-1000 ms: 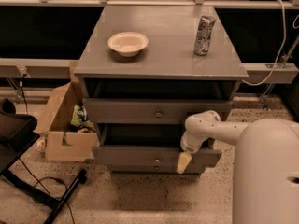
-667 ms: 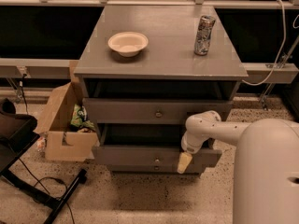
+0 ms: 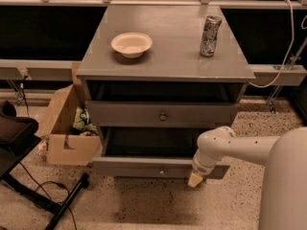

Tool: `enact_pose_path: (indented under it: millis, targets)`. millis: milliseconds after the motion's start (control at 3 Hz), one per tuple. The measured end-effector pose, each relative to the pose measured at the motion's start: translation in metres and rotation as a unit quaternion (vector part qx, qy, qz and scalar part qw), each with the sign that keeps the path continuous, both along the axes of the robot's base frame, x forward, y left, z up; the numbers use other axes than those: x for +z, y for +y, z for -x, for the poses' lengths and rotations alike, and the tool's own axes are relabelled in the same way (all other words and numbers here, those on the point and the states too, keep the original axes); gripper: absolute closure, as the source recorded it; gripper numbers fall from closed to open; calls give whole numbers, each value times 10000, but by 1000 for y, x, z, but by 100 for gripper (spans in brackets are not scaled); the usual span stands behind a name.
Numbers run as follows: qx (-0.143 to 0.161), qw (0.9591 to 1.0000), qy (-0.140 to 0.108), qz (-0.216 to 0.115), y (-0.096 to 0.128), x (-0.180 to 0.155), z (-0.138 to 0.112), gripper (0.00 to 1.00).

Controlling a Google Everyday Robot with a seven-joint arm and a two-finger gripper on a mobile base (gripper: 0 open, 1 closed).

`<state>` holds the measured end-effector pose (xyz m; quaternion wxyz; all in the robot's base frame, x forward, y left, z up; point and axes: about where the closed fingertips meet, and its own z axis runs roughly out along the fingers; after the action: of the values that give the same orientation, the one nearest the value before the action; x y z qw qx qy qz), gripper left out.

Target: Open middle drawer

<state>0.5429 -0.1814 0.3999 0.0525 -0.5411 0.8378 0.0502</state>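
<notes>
Middle drawer [image 3: 139, 167] stands pulled out of the grey cabinet [image 3: 168, 66], its dark inside showing behind the front with the small knob. The gripper [image 3: 195, 179] sits low against the right end of that front, near its bottom edge; whether it is spread or closed cannot be told. A bowl [image 3: 132, 44] rests near the cabinet top's left edge and a can [image 3: 210, 36] near its right edge.

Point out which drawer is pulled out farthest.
The middle drawer, the lower of the two fronts showing: it juts out past the top drawer above, its dark inside exposed. The tool sits at its right end.
</notes>
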Motion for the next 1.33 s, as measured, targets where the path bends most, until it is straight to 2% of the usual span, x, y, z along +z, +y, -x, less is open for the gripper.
enact_pose_path:
  millis: [333,667,1000,1333]
  targets:
    - [-10,10000,11,3,0,0,2,63]
    - [-163,9997,102,155,-2,8,25,86]
    - [-163,9997,102,155,-2,7,25,89]
    - [-159,9997,118,154,-2,6,26,66]
